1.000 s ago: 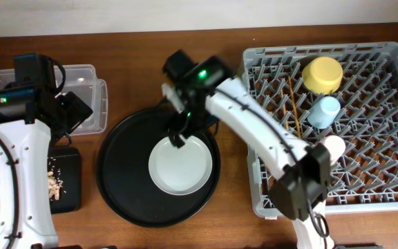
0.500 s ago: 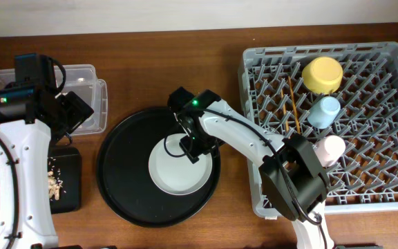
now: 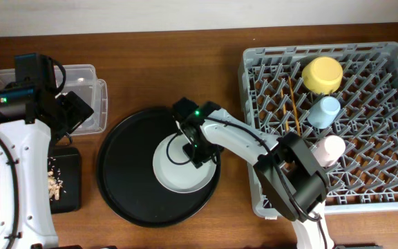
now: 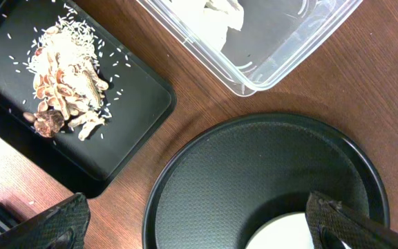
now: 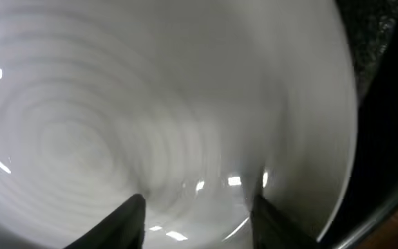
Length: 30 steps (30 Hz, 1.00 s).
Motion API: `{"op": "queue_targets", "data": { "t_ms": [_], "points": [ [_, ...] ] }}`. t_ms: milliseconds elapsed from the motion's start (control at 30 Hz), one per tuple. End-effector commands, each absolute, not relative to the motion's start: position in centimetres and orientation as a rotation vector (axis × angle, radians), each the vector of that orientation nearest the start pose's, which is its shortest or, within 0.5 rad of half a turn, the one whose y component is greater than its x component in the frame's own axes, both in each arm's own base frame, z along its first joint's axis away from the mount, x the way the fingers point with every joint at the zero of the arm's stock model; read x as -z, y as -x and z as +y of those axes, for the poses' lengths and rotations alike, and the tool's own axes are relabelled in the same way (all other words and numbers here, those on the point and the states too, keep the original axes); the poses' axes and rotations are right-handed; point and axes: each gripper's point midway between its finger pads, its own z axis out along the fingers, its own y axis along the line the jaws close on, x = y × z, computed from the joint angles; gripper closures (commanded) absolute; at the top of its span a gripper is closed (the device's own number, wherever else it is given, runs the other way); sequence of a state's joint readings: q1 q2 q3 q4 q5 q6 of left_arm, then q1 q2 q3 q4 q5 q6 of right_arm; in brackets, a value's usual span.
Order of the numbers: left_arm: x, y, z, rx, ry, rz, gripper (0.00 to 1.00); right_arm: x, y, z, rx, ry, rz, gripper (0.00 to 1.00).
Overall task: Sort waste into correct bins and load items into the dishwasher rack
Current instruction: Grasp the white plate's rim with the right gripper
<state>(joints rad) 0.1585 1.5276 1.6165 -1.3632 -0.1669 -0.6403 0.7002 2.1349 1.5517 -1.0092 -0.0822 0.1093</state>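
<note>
Seen from overhead, the right end effector (image 3: 197, 151) hangs low over the round grey-white plate (image 3: 175, 173). The plate lies inside the large round black tray (image 3: 126, 180) at the middle of the table (image 3: 150, 55). Only the right wrist view shows the end effector's state: two dark fingertips (image 5: 126, 221) stand apart with bare glazed plate between them, clamped on nothing. They touch the plate.

The overhead view alone takes in the dishwasher rack (image 3: 365, 173) on the right. It holds the yellow bowl (image 3: 322, 74), the light-blue cup (image 3: 323, 111), the pink cup (image 3: 332, 149) and the two chopsticks (image 3: 294, 104), which lie along the pegs.

The left wrist view shows what the left arm partly covers from above. Crumpled white napkins (image 4: 216, 17) lie in the clear tub (image 4: 289, 55). The heap of food scraps (image 4: 64, 97), with loose pale grains around it, sits on the shallow black tray (image 4: 137, 100), just beside the tub. The left end effector (image 4: 199, 202) hovers to the left of the round tray — its fingers wide apart at the bottom corners, holding nothing.
</note>
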Motion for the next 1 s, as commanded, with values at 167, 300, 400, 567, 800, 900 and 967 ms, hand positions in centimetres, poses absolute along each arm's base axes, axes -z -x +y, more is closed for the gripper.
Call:
{"op": "queue_targets", "data": {
  "t_ms": [167,300,400,567,800,900,967],
  "points": [
    [-23.3,-30.9,7.9,-0.118,1.118,2.558,0.01,-1.1,-28.0,27.9,-0.272,0.930,3.108,0.53],
    [-23.3,-30.9,7.9,-0.118,1.118,2.558,0.01,-5.0,-29.7,28.7,-0.251,0.923,3.067,0.53],
    [-23.3,-30.9,7.9,-0.118,1.118,2.558,0.01,-7.9,-32.4,27.7,-0.104,0.885,2.992,0.53],
    [-23.3,-30.9,7.9,-0.117,1.118,2.558,0.01,-7.7,-34.7,25.8,-0.028,0.867,2.956,0.42],
    [-23.3,-30.9,7.9,-0.118,1.118,2.558,0.01,-3.8,-33.3,25.3,-0.091,0.879,3.008,0.42],
    [-23.3,-30.9,7.9,-0.117,1.117,2.559,0.01,-2.6,-32.9,25.7,-0.144,0.883,3.010,0.42],
    [-23.3,-30.9,7.9,-0.117,1.117,2.559,0.01,-2.3,-32.7,25.9,-0.165,0.884,3.011,0.42]
  ]
}}
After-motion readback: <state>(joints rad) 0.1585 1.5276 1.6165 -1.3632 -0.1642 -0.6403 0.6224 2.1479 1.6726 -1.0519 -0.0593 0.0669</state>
